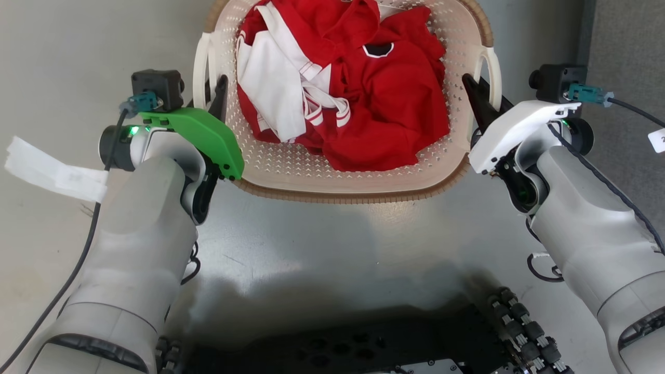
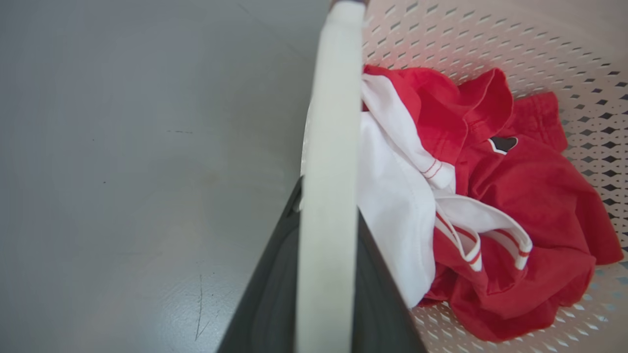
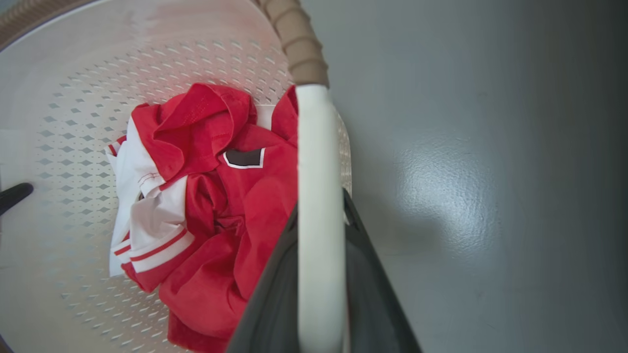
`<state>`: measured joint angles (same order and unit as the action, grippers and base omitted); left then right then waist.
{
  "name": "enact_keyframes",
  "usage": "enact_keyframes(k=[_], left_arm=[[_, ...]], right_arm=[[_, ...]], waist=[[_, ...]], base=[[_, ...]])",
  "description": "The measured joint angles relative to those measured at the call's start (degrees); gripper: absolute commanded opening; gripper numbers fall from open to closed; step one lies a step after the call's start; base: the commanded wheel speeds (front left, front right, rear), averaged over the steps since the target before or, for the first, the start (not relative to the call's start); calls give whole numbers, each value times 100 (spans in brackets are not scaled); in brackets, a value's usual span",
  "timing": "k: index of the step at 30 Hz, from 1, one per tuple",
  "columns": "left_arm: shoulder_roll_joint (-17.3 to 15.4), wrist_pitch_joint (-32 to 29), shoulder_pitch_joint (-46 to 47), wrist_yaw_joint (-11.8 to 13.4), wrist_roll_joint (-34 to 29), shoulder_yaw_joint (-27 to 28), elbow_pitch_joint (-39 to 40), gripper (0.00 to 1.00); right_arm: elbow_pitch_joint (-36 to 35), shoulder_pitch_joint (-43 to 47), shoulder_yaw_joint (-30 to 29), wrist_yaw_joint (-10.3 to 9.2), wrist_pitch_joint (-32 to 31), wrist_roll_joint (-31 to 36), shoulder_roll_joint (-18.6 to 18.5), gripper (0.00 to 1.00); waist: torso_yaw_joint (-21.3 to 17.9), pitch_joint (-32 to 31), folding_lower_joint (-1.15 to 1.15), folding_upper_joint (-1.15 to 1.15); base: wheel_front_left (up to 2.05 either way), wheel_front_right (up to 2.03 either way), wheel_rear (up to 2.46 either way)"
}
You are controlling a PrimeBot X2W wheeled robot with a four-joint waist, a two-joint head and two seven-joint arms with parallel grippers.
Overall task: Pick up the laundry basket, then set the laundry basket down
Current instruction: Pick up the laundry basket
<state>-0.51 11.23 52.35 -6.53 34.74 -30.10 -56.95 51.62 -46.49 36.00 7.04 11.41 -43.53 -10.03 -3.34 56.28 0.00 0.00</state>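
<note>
A: Right, where's the basket (image 1: 311,174)?

B: Dead ahead of the robot, over the grey floor (image 1: 322,244). I can't tell whether it's resting or lifted, as no clear gap shows under it. Red and white clothes (image 1: 374,98) are heaped inside.

A: Why an arm at each side?

B: My reading is a wide load with one loop per side. Taken by both loops it should hang level and the heap shouldn't slide. Left gripper (image 1: 212,96) is at the left handle (image 1: 200,62), right gripper (image 1: 487,101) at the right handle (image 1: 494,65).

A: Fingers?

B: In the left wrist view the white handle runs up between the two dark fingers (image 2: 267,299), one outside the basket, one inside along the wall. No gap shows on either face. They're narrowed to the handle's width and clamping it.

A: Right the same?

B: Same. The handle is sandwiched, with the fingers (image 3: 272,304) tight on both faces. The inner one lies just beside the clothes; I can't say if it touches them.

A: Stage?

B: Both grips are set, so I'd judge the lift is due or the carry is under way. Neither handle has been released yet.
</note>
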Motion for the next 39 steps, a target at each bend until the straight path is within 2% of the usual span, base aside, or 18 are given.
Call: enact_keyframes(k=[11, 21, 39], left_arm=[[11, 19, -55, -10, 346, -324, -214, 0], [13, -109, -533, -53, 772, -569, -399, 0], [11, -916, -1187, -58, 1523, -869, -637, 0]], right_arm=[[174, 8, 308, 0, 68, -253, -29, 0], [352, 328, 636, 0, 31, -544, 15, 0], [498, 621, 1246, -7, -994, -1102, 41, 0]], waist=[[3, -414, 0, 0], [13, -1023, 0, 0], [45, -2381, -1, 0]], base=[[0, 0, 0], [0, 0, 0], [0, 0, 0]])
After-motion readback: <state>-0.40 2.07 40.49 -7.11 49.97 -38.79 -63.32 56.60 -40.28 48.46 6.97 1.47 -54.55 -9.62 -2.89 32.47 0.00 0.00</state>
